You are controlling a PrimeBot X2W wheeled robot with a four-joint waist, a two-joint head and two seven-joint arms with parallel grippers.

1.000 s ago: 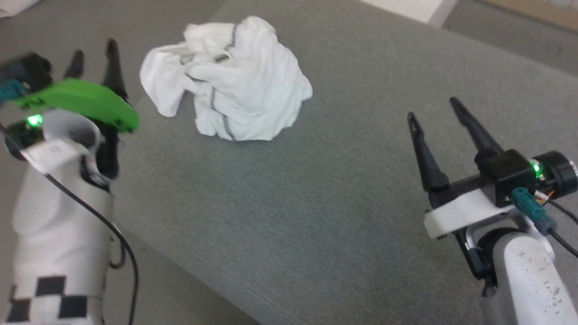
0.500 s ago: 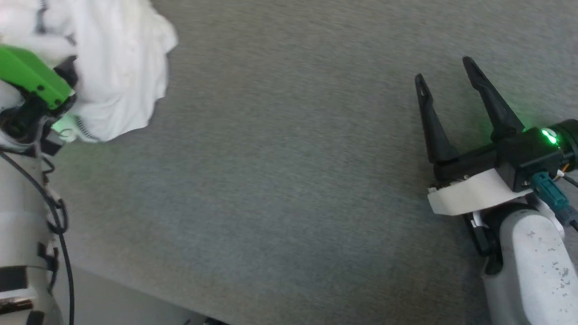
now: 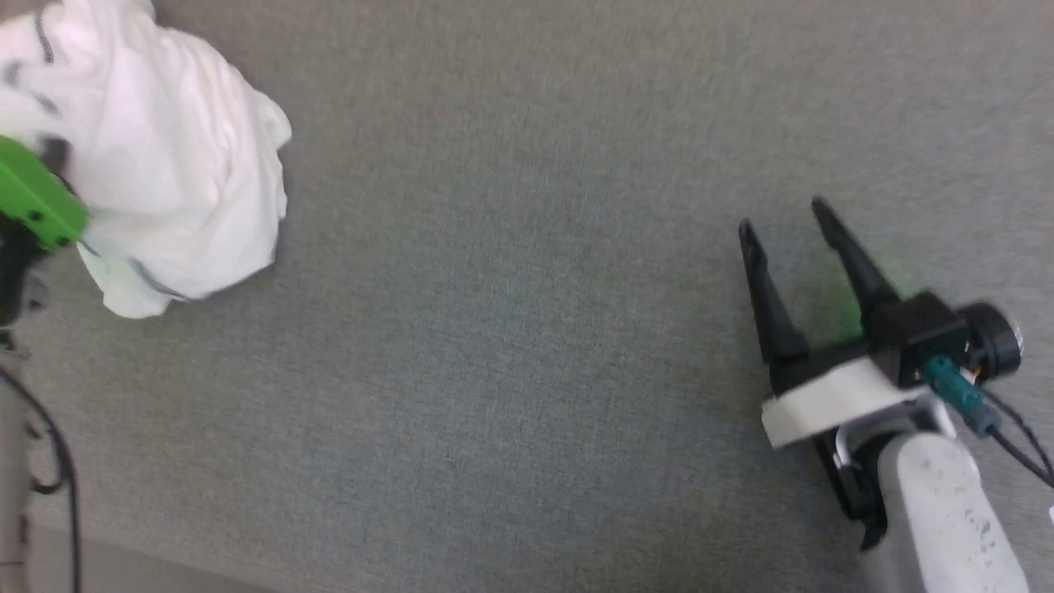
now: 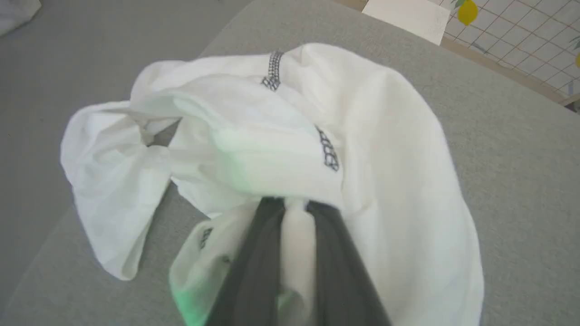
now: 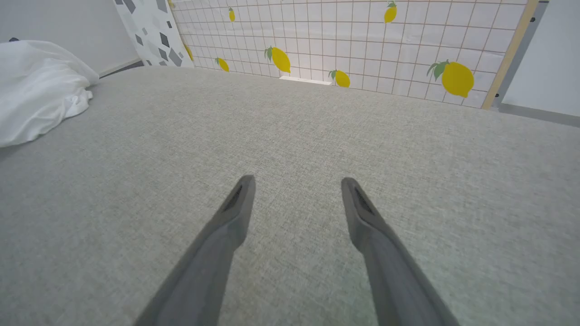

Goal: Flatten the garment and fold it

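The crumpled shirt (image 3: 173,165) lies by the grey cushion's (image 3: 527,346) left edge, a fold pinched in the left gripper (image 4: 295,207), while the right gripper (image 3: 782,216) gapes open, well apart.

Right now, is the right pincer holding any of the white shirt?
No, the right pincer is open above the bare grey surface, apart from the shirt.
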